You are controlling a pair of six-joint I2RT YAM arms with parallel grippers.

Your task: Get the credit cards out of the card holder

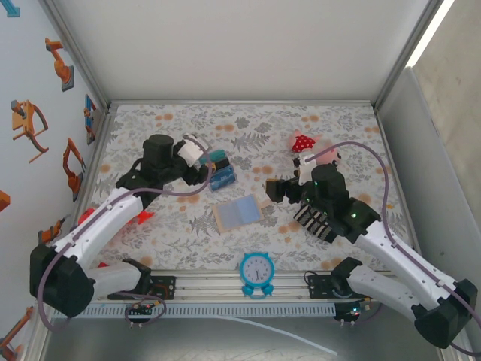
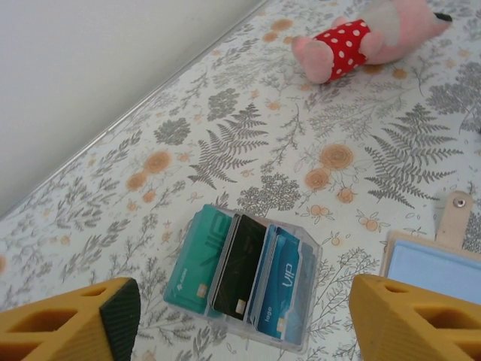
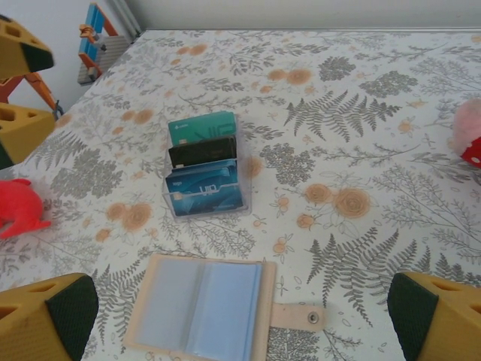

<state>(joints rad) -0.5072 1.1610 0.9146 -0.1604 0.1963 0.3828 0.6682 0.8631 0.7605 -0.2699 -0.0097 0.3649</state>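
My left gripper is spread wide and empty, poised over the credit cards. They are teal, black and blue, overlapped in a clear plastic sleeve on the floral cloth. I judge them thin, stiff and slick, best pinched at a raised edge. In front of them, apart, the card holder lies open, its pale blue pockets apparently empty. My right gripper hangs over it, fingers wide, empty.

The card holder is lying flat near the middle of the table. Behind it, slightly left and apart from it, the credit cards are sitting side by side in a tray. The clock is lying before the holder at the near edge. The sock is lying to its right, and the plush toy is lying behind that.
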